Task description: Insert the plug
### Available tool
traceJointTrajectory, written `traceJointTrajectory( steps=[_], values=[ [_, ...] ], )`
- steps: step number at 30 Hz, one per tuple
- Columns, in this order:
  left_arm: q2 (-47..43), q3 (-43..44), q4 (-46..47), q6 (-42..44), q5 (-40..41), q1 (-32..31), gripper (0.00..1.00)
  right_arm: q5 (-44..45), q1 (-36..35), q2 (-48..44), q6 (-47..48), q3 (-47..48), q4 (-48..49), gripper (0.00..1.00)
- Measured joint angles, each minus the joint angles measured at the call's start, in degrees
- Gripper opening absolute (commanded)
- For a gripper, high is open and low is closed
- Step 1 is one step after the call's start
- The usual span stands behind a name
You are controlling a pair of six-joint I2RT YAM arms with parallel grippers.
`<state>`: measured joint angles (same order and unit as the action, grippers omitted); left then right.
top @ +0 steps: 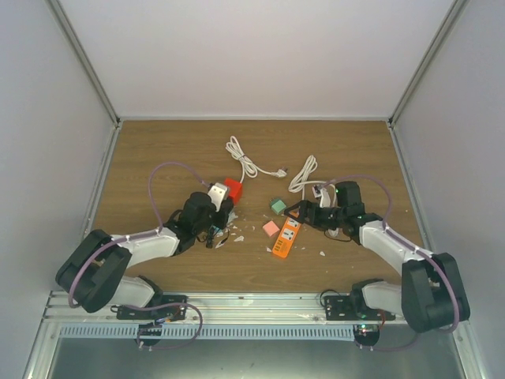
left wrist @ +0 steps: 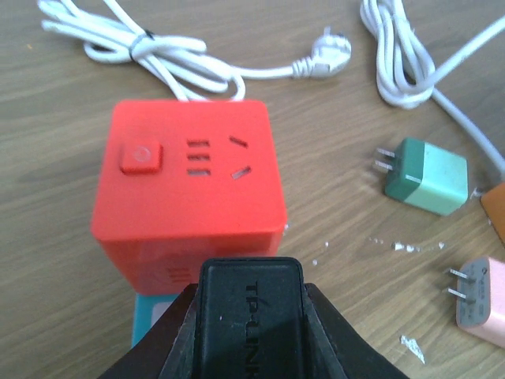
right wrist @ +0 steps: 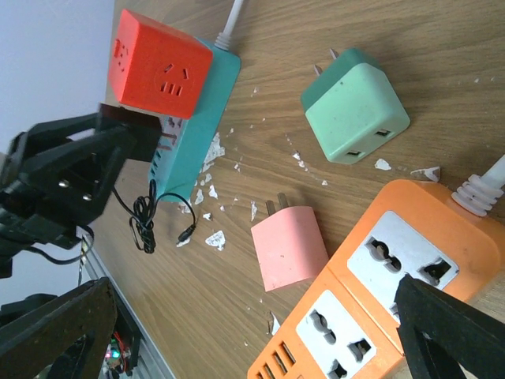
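My left gripper [left wrist: 251,312] is shut on a black TP-LINK adapter [left wrist: 249,292] and holds it just in front of the near side of the red cube socket [left wrist: 189,185]. The cube rests on a teal power strip [left wrist: 150,320]. In the right wrist view the cube [right wrist: 158,67] sits atop the teal strip [right wrist: 197,110], with the left gripper [right wrist: 118,150] beside it. My right gripper [right wrist: 252,312] is open and empty, one finger over the orange power strip [right wrist: 371,308]. In the top view the left gripper [top: 213,215] is by the cube [top: 233,189] and the right gripper [top: 306,213] is by the orange strip [top: 286,238].
A pink plug [right wrist: 288,245] and a green plug [right wrist: 355,106] lie loose between the two strips. Two coiled white cables [top: 248,162] [top: 304,175] lie further back. A thin black cord [right wrist: 146,225] and white scraps litter the wood.
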<state>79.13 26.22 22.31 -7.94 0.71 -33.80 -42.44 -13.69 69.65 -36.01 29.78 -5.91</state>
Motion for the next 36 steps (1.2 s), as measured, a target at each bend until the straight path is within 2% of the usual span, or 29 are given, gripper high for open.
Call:
traceJointTrajectory(
  steps=[8, 27, 36],
  values=[
    [-4.7, 0.0, -0.7, 1.0, 0.4, 2.1, 0.00, -0.5, 0.0, 1.3, 0.3, -0.3, 0.6, 0.98],
    [2.3, 2.0, -0.7, 1.1, -4.9, 4.0, 0.00, -1.6, 0.0, 2.8, 0.2, -0.3, 1.4, 0.98],
    [2.6, 2.5, -1.0, 1.0, -5.7, 4.0, 0.00, -1.8, 0.0, 3.3, 0.2, -0.3, 2.1, 0.98]
  ],
)
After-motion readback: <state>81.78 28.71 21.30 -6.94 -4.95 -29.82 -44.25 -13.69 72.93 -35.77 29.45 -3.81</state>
